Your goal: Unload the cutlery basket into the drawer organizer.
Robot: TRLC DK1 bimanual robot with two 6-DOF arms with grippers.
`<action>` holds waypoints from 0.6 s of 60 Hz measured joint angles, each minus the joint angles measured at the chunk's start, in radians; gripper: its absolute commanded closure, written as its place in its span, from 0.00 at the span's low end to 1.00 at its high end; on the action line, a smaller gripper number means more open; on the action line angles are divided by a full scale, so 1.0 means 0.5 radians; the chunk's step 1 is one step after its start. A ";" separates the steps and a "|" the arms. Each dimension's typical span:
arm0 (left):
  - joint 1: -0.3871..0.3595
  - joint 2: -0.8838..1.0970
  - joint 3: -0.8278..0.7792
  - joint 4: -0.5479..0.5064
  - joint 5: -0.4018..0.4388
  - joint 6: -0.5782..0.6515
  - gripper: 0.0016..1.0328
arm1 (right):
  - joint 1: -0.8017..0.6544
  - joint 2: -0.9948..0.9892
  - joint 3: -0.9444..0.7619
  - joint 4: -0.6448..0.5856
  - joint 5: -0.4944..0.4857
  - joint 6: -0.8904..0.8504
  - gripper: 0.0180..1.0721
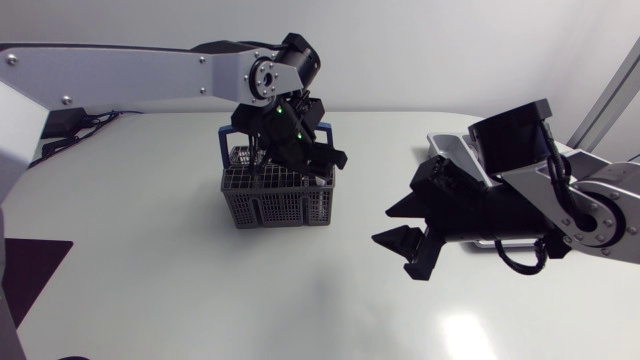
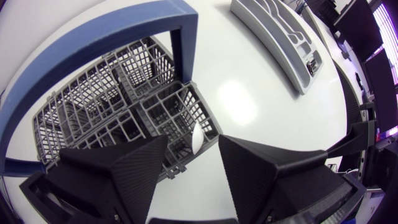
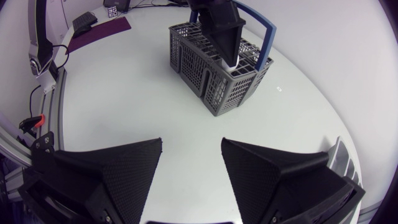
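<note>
Grey cutlery basket sat under my left claw, fingers parted either side of a white utensil, my right claw gaped wide, empty.

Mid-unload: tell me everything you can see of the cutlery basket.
The cutlery basket is dark grey lattice, plastic by its look, split into compartments, with a blue arched handle. It stands upright on the white table. The left gripper hangs over one corner compartment, fingers open, a white piece between them.
</note>
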 measured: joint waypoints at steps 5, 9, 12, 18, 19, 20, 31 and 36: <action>-0.014 0.004 0.010 -0.005 0.003 -0.001 0.44 | 0.002 0.000 0.000 0.000 0.000 0.000 0.33; -0.023 0.008 0.027 -0.014 0.002 -0.002 0.44 | 0.004 0.000 0.000 0.000 0.000 0.000 0.33; -0.027 0.008 0.042 -0.017 0.002 -0.002 0.44 | 0.008 0.000 0.000 0.000 0.000 0.000 0.33; -0.036 0.015 0.082 -0.039 0.002 -0.002 0.44 | 0.009 0.000 0.000 0.000 0.000 0.000 0.33; -0.037 0.016 0.086 -0.039 0.003 -0.002 0.44 | 0.009 0.000 0.000 0.000 0.000 0.000 0.34; -0.037 0.018 0.090 -0.042 0.002 -0.002 0.44 | 0.009 0.000 0.000 0.000 0.000 0.000 0.34; -0.036 0.031 0.101 -0.069 0.002 -0.002 0.44 | 0.009 0.000 0.000 0.000 0.000 0.000 0.33; -0.033 0.039 0.101 -0.069 0.002 -0.002 0.56 | 0.009 0.000 -0.002 0.001 -0.001 0.000 0.33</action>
